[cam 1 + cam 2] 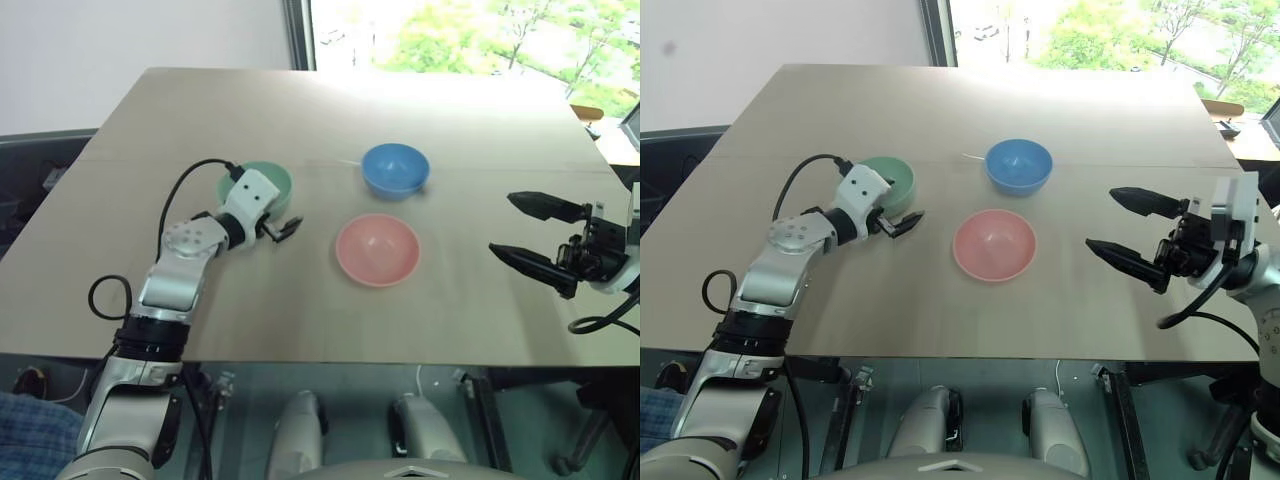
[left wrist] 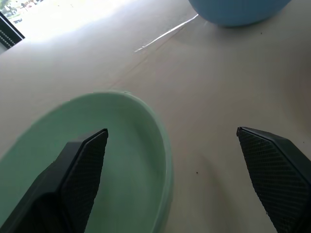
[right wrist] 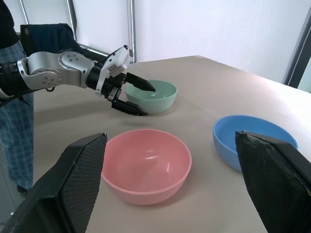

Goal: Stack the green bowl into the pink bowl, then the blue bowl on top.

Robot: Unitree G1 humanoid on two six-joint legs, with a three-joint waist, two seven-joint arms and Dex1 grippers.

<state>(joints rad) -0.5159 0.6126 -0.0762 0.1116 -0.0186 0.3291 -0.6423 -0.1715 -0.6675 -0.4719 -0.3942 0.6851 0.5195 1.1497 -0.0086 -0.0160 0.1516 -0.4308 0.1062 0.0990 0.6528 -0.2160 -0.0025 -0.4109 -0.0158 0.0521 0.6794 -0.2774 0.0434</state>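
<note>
We see the left gripper [image 3: 135, 98] at the green bowl [image 3: 158, 97], jaws wide and empty, straddling its near rim: one finger [image 2: 80, 167] over the inside, the other outside. The right gripper [image 1: 1132, 232], jaws equally wide and empty, hangs well apart. The pink bowl [image 1: 377, 250] sits beside it on the bench [image 1: 300, 310], the blue bowl [image 1: 395, 168] behind. The left wrist view confirms the straddle.

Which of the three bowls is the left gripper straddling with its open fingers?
The green bowl: the left gripper has one finger over its inside and one outside its rim. The pink bowl and the blue bowl stand apart, untouched.
</note>
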